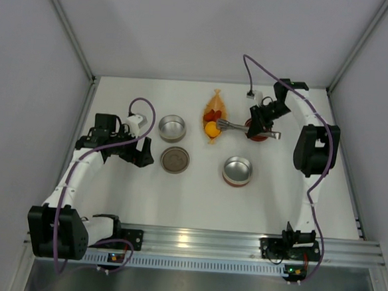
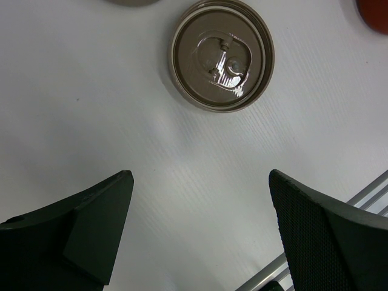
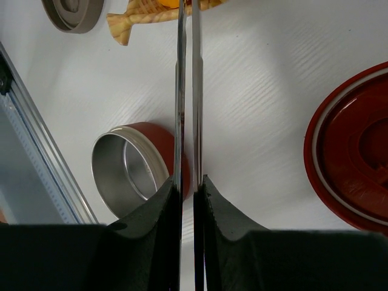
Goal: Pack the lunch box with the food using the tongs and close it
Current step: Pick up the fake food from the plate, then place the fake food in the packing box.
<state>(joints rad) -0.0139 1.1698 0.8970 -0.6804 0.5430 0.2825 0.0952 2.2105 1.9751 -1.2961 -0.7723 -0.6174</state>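
**Tongs** (image 1: 245, 128): slim steel, held by the right gripper (image 1: 262, 123). Its fingers (image 3: 151, 218) are narrowed onto both arms, pressing them almost together. The long axis runs from that gripper leftward across the table, and the tips reach the orange leaf-shaped dish (image 3: 142, 17) at the far middle of the table.

**Food**: one orange-yellow piece (image 1: 212, 128) and red pieces (image 1: 213, 115), all in the dish. The tong tips lie just beside the orange-yellow piece; contact cannot be told. The right arm is the nearer one. Judgement: the squeezed arms must spread before a piece can be taken.

**Red-based steel tin** (image 1: 237, 170): open, with nothing seen inside. It sits right of centre, nearer the near edge than the dish, and is the likely receiving tier.

**Plain steel tin** (image 1: 172, 127) and **brown lid** (image 1: 175, 160): left of centre, the lid on the near side.

**Red lid** (image 3: 354, 151): beneath the right gripper.

**Left gripper** (image 1: 140, 156): fingers spread wide, holding nothing, just left of the brown lid.
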